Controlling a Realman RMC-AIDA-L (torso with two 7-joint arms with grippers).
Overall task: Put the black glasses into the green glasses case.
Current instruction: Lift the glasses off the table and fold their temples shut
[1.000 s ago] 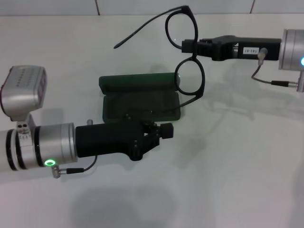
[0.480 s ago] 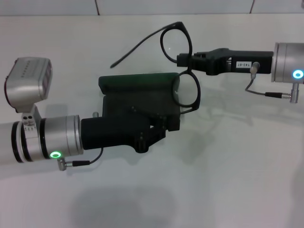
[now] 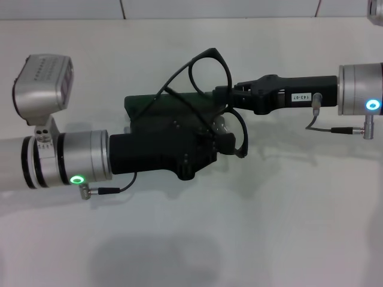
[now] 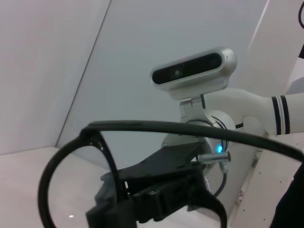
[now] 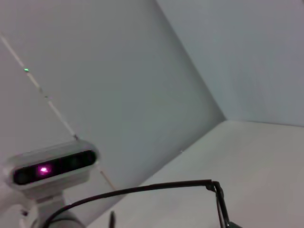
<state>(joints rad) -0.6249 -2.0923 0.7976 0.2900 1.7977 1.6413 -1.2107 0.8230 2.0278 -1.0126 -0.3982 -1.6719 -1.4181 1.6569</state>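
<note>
Right gripper [image 3: 222, 94] clamped on glasses [image 3: 209, 66] above case [image 3: 143, 103]; left gripper [image 3: 209, 146] state unclear. Risk: temple snagging left gripper, twisting frame.

The right gripper [image 3: 222, 94] reaches in from the right and pinches the black glasses [image 3: 216, 95] at the bridge between the two lenses, holding them tilted above the green glasses case [image 3: 146, 103]. One lens rises above the fingers and the other hangs below; a temple arm curves out over the case's lid. The left gripper [image 3: 221, 142] comes in from the left and lies across the case, hiding most of it; whether its fingers are apart cannot be made out. Everything sits over a white table [image 3: 269, 227].
</note>
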